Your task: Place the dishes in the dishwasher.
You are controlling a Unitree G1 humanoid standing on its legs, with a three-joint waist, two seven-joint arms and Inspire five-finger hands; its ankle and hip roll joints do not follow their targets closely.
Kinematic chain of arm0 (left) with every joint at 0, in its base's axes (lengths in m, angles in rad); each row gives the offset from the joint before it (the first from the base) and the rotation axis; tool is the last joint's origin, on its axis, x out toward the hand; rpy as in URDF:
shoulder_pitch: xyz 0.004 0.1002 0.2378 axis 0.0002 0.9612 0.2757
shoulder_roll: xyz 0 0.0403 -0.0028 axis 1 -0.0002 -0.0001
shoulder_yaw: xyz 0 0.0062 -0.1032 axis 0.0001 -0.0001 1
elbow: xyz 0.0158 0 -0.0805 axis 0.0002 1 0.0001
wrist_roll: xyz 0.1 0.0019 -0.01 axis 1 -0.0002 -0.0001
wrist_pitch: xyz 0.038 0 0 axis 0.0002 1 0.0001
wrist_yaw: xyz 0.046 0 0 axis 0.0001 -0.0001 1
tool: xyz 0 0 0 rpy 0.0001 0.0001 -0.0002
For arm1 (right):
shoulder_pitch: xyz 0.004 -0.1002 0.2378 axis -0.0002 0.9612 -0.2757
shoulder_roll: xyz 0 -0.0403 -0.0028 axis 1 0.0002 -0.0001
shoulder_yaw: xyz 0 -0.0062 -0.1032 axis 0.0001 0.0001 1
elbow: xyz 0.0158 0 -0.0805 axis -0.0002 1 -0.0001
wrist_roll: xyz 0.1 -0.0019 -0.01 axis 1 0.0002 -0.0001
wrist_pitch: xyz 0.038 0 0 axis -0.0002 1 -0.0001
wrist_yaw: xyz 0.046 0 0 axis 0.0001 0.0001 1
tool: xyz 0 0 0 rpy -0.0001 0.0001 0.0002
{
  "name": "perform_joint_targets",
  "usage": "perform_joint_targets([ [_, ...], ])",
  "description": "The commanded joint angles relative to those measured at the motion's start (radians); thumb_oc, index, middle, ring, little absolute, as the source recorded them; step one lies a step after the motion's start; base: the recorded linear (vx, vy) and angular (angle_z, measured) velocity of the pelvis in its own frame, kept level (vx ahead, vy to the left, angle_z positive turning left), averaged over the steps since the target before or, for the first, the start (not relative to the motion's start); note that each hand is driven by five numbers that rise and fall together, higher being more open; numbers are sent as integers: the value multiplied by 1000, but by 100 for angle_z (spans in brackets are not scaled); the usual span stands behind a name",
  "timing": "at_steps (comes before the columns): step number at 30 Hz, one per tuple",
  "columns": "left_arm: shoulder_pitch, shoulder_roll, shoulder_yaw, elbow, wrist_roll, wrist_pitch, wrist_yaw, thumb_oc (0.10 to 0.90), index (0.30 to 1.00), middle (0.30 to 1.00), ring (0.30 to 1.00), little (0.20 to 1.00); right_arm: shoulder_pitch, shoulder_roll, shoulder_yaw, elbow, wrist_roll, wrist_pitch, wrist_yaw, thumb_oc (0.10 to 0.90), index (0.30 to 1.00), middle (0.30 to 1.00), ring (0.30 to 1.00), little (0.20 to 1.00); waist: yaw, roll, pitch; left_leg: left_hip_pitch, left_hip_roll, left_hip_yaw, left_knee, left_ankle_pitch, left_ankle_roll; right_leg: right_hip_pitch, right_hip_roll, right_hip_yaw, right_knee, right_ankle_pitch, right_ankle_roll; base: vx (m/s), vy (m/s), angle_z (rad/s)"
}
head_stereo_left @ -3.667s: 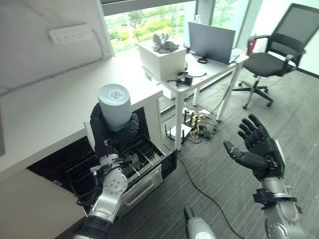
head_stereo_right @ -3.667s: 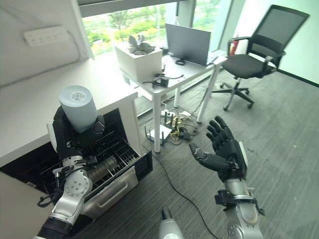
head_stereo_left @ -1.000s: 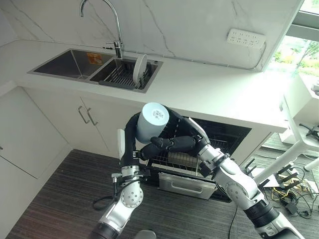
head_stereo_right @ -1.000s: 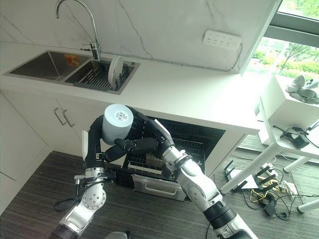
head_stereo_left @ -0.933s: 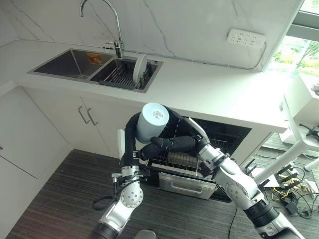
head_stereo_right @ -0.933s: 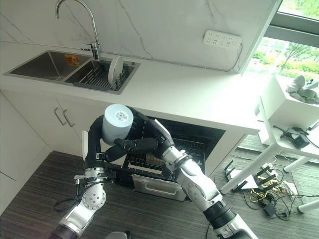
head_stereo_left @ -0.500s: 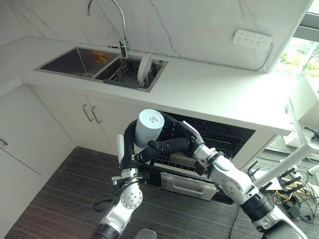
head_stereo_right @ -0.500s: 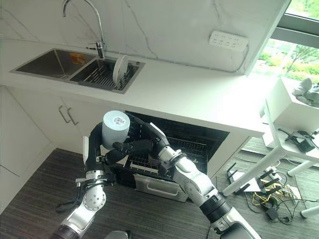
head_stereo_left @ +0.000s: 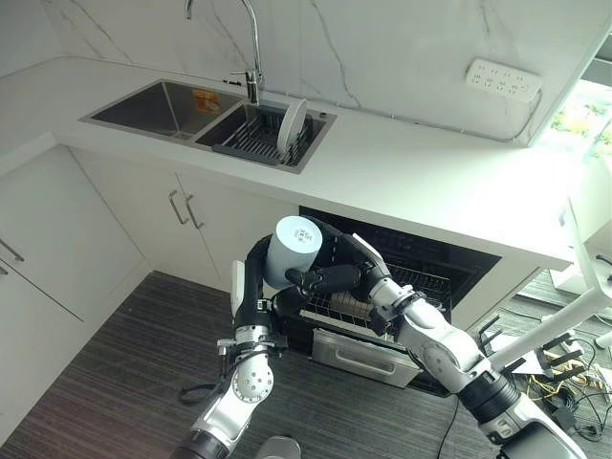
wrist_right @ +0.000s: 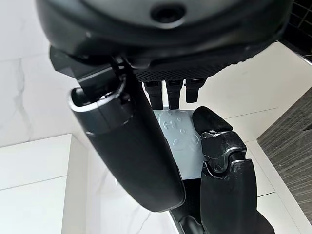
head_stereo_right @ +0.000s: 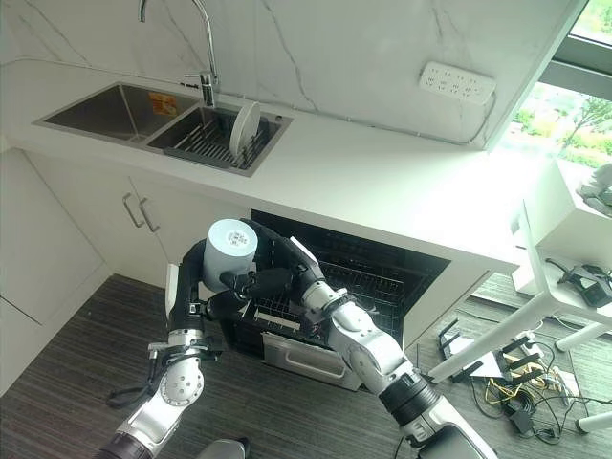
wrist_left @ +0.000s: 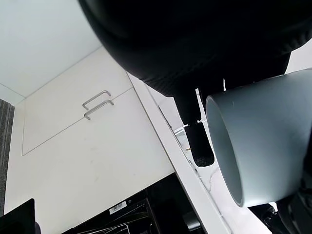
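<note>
The grey cup [head_stereo_left: 291, 251] is held base-up in front of the open dishwasher [head_stereo_left: 402, 277], above its pulled-out rack [head_stereo_right: 287, 320]. The left hand [head_stereo_left: 256, 287] grips its wall; the right hand [head_stereo_right: 258, 281] is open beside the same wall. It is probably rigid, smooth and breakable: grip the side, not the rim. The left wrist view exposes the cup's open mouth, hidden from the head views. One plate [head_stereo_left: 291, 124] stands in the sink [head_stereo_left: 172, 105] of the bench [head_stereo_left: 421, 182].

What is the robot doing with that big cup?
The robot is holding a grey cup upside down in its left hand, just above the open dishwasher under the counter. Its right hand has reached across, with fingers still open at the side of the cup. One white plate stands in the sink rack.
</note>
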Motion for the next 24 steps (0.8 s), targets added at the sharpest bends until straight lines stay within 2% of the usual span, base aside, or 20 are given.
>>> perform_joint_targets([
  [1,-111,6,-84,-100,39,-128,-38,400,300,300,300,300,-211,65,-20,-43,13,-128,15,800,900,900,900,900,-1,13,-12,32,-9,84,24,-173,37,45,16,48,-1,-123,48,0,0,0],
  [11,-120,11,-107,-91,45,-146,-56,400,300,300,300,300,-219,88,1,-17,28,-139,26,800,900,900,900,900,0,15,-12,33,-10,85,24,-172,38,46,16,51,-1,-123,48,0,0,0],
  [15,-124,15,-115,-96,24,-158,-98,400,300,300,300,300,-226,96,6,-13,42,-138,48,800,900,900,900,900,3,13,-9,33,-10,85,24,-172,39,47,16,49,-1,-123,48,0,0,0],
  [24,-122,14,-156,-94,-19,-198,-181,400,300,300,300,300,-251,99,40,-32,77,-135,176,800,900,900,900,900,12,9,-6,31,-12,80,24,-171,39,47,17,44,-1,-123,50,4,-9,2],
])
